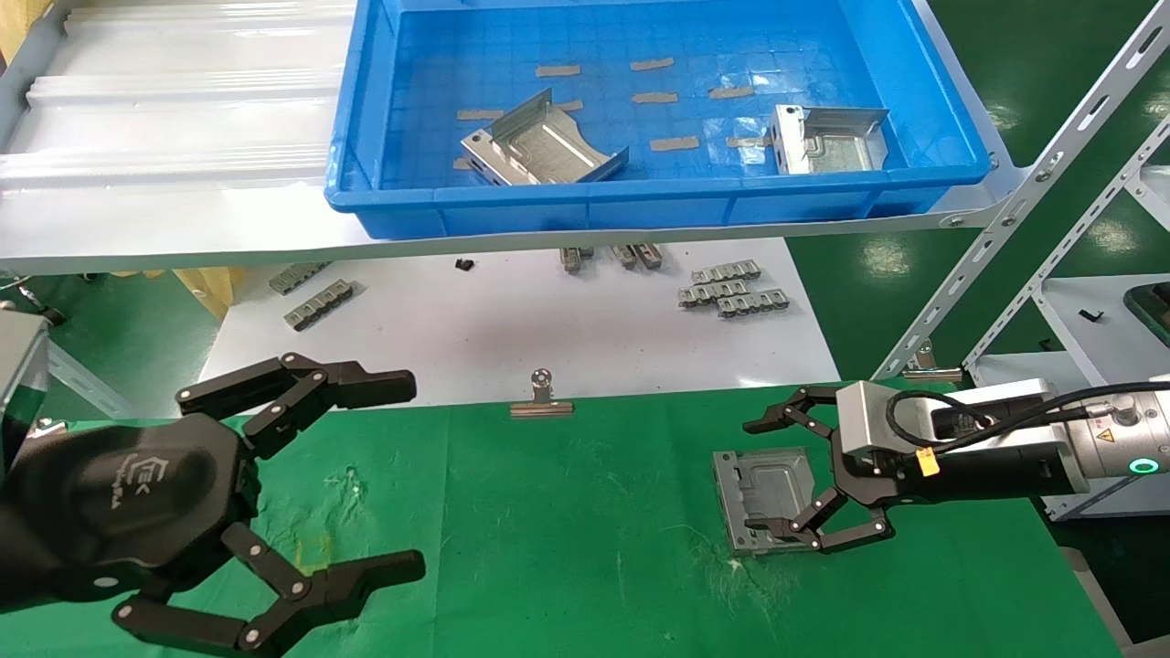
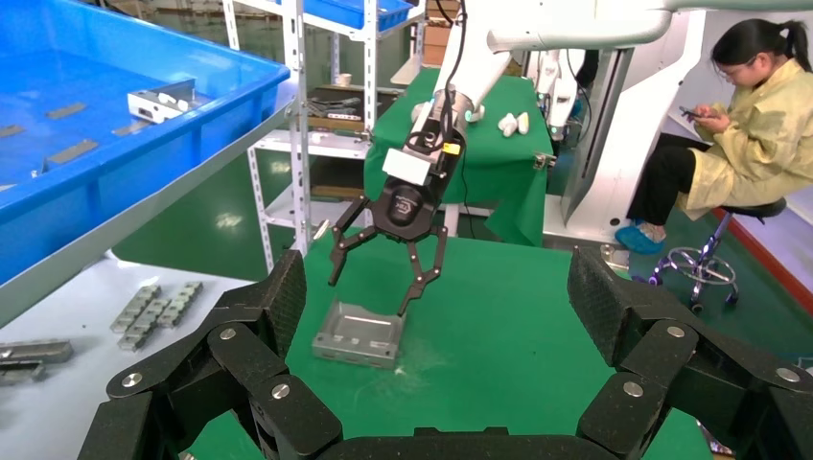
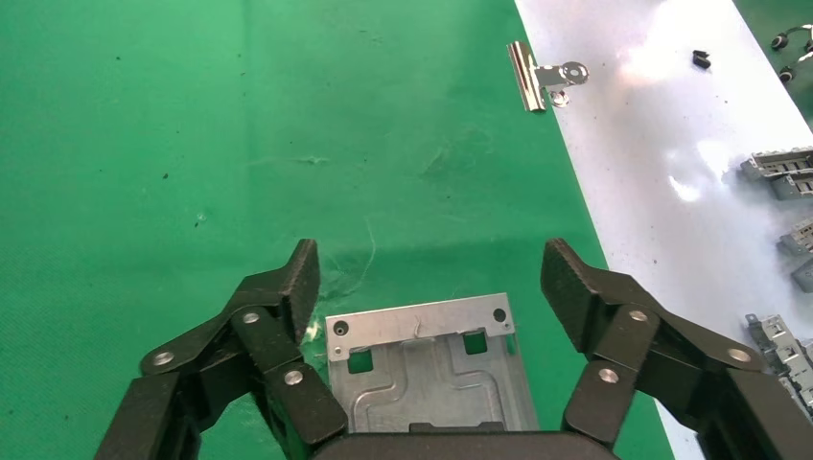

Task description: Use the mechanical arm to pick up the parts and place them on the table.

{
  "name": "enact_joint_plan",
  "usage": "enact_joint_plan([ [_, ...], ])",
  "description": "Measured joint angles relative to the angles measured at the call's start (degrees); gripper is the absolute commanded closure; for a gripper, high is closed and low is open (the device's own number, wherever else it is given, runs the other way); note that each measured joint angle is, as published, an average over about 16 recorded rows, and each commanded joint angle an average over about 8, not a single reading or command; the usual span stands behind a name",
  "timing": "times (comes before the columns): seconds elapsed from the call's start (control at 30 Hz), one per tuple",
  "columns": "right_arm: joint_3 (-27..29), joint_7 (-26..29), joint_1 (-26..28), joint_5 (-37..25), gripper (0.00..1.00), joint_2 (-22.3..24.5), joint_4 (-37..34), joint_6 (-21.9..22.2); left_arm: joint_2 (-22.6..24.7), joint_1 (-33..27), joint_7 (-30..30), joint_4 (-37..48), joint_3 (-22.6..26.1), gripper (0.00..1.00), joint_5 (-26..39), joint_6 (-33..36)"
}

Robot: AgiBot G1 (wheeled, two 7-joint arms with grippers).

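A silver part [image 1: 772,484] lies flat on the green table [image 1: 585,512] at the right. My right gripper [image 1: 754,475], with a yellow tag at its wrist, is open, its fingers either side of the part just above it. The right wrist view shows the part [image 3: 431,369] between the spread fingers [image 3: 288,287]. From the left wrist view the right gripper [image 2: 370,292] hovers over the part [image 2: 360,335]. Two more parts [image 1: 539,146] [image 1: 827,142] lie in the blue bin [image 1: 640,206]. My left gripper [image 1: 416,475] is open and empty at the near left.
A white sheet behind the cloth carries grey link strips [image 1: 731,288] and a binder clip [image 1: 542,402] at its edge. The bin sits on a grey ribbed shelf [image 1: 164,119]. A slotted shelf frame [image 1: 1033,192] stands at the right. A seated person [image 2: 757,125] is beyond the table.
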Motion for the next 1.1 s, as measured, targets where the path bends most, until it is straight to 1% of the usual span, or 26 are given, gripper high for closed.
enact_joint_plan([
  [0.17, 1.21, 0.78, -0.95, 0.07, 0.00, 0.46, 1.58, 0.22, 0.00, 0.00, 0.00, 0.00, 0.00, 0.00, 0.00, 0.00],
  [0.37, 4.65, 3.77, -3.43, 0.64, 0.00, 1.76, 6.01, 0.66, 0.00, 0.00, 0.00, 0.00, 0.00, 0.00, 0.00, 0.00],
  [1.1, 24.60, 21.88, -17.59, 4.39, 0.00, 9.35, 31.62, 2.76, 0.00, 0.00, 0.00, 0.00, 0.00, 0.00, 0.00, 0.00],
])
